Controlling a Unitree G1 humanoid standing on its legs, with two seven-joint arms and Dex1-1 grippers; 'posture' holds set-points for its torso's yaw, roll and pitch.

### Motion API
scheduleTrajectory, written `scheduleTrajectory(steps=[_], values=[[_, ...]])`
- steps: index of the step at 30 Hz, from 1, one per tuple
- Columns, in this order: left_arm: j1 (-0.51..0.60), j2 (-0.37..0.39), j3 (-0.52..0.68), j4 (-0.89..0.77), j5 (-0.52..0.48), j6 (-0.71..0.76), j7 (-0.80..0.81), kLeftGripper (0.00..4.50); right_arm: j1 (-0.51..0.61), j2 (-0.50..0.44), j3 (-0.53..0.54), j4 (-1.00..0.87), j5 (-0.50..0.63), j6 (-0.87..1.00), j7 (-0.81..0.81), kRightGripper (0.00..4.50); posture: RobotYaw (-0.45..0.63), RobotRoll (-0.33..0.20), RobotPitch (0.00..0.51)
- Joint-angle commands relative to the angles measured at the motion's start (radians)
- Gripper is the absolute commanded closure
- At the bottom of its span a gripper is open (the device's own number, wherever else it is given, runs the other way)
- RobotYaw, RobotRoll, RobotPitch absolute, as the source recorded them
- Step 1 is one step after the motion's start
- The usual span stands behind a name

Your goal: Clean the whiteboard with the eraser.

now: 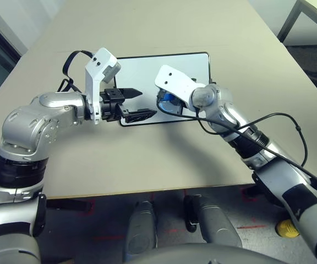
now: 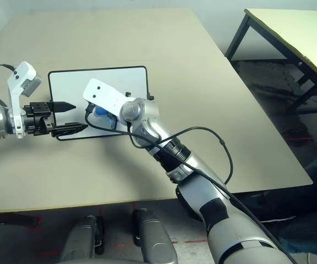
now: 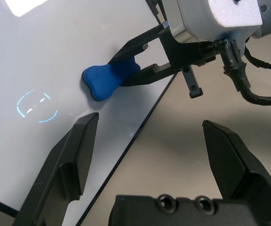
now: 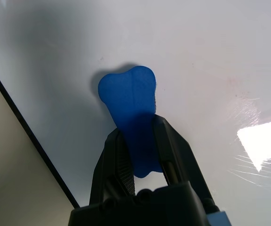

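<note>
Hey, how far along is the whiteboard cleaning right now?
Done: the right gripper has picked up the blue eraser and its fingers are shut on it. In hand: the eraser sits against the whiteboard near its front edge. The left gripper is open over that edge. Left: a faint blue mark remains.

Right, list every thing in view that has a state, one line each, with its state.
whiteboard: flat on the table, no marks visible on its surface.
eraser: clamped at its middle, one end against the board.
right gripper: shut on the eraser.
left gripper: open, empty, over the board's near edge.
</note>
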Motion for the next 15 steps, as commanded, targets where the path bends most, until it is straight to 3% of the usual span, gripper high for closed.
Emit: scheduleTrajectory(steps=[1, 8, 15], values=[[0.017, 0.002, 0.007, -0.010, -0.005, -0.004, -0.002, 0.00, 0.061, -0.064, 0.012, 0.010, -0.022, 0.022, 0.021, 3.69, 0.01, 0.000, 0.172], [0.002, -0.004, -0.008, 0.005, 0.001, -0.011, -0.008, 0.00, 0.133, -0.187, -0.008, -0.089, -0.030, 0.062, 0.062, 3.69, -0.02, 0.000, 0.172], [-0.013, -0.011, -0.022, 0.013, 0.006, -0.013, -0.010, 0.00, 0.146, -0.232, -0.011, -0.133, -0.035, 0.089, 0.086, 3.69, -0.03, 0.000, 0.172]])
